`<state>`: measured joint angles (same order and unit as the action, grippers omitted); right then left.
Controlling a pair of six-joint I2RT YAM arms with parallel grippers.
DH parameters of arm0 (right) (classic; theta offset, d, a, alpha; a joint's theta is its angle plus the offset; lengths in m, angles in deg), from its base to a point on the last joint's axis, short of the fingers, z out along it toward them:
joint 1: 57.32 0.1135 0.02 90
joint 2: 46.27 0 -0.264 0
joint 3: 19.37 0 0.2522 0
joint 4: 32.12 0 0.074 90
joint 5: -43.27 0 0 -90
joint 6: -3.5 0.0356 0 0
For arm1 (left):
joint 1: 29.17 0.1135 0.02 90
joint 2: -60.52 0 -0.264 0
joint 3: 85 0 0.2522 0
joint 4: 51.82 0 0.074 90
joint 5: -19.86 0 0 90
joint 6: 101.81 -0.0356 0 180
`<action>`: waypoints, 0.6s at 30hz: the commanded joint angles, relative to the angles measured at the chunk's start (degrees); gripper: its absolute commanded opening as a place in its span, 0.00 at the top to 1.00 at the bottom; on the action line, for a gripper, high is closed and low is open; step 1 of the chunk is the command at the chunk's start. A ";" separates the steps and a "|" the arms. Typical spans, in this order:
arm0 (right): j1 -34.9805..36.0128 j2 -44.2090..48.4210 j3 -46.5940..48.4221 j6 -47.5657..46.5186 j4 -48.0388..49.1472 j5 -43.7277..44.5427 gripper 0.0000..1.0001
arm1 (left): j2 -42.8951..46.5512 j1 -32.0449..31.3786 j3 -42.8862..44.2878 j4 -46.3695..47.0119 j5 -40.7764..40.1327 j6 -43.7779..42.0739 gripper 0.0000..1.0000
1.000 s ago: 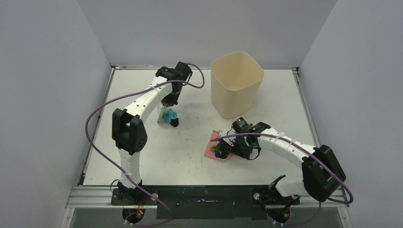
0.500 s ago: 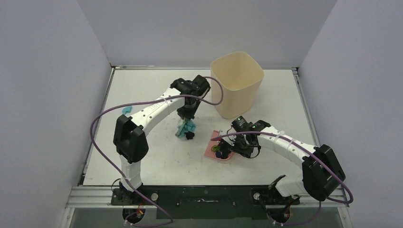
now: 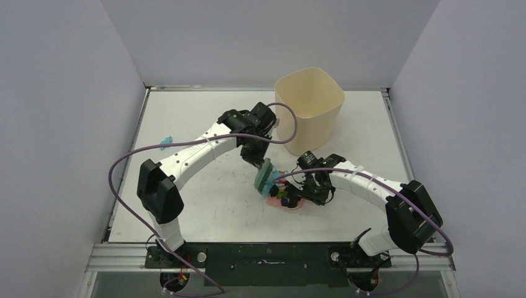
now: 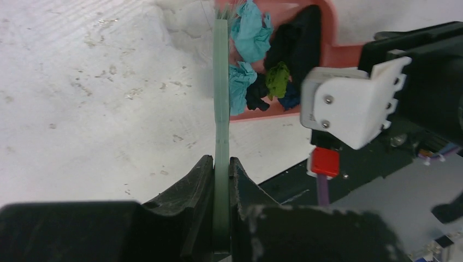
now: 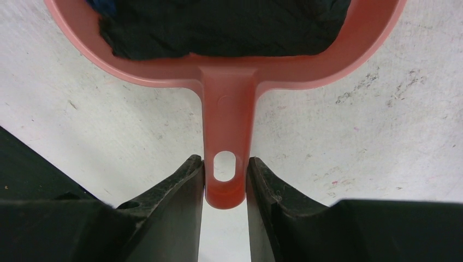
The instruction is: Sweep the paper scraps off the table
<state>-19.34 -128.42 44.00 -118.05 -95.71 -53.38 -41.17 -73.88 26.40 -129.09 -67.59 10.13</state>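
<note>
My left gripper (image 3: 261,162) (image 4: 221,164) is shut on the thin green brush (image 3: 266,177) (image 4: 221,98). The brush's far end sits at the mouth of the pink dustpan (image 3: 275,202) (image 4: 329,27). Several paper scraps (image 4: 248,33), teal, black, green and dark blue, lie bunched inside the pan just right of the brush. One teal scrap (image 3: 166,141) lies alone on the table (image 3: 205,205) at the left. My right gripper (image 3: 302,195) (image 5: 225,174) is shut on the dustpan's handle (image 5: 226,120). Dark paper (image 5: 229,27) fills the pan in the right wrist view.
A tall beige bin (image 3: 308,108) stands at the back, just behind both wrists. Purple cables loop off both arms. The table has metal rails at its edges, and grey walls enclose three sides.
My left arm swept the brush from the back left to the dustpan, pushing teal and black scraps into it. The right gripper stayed at the pan's handle. A lone teal scrap became visible at left.
</note>
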 commanded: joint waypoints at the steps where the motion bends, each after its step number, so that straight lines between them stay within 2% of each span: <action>1: 0.53 0.10 1.03 0.76 2.21 -1.79 0.91 | 4.76 -0.03 -1.71 6.72 8.07 2.70 1.00; 5: 0.52 0.82 0.12 0.51 3.41 -2.04 0.91 | 6.53 0.00 -2.38 7.12 7.95 3.81 1.00; 18: 0.18 11.01 -4.96 -0.66 11.86 -4.38 0.95 | 18.35 0.44 3.17 -4.60 -13.87 6.91 1.00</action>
<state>-19.34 -120.77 39.76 -118.12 -89.32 -55.98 -29.04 -73.94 25.79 -130.82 -73.43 15.22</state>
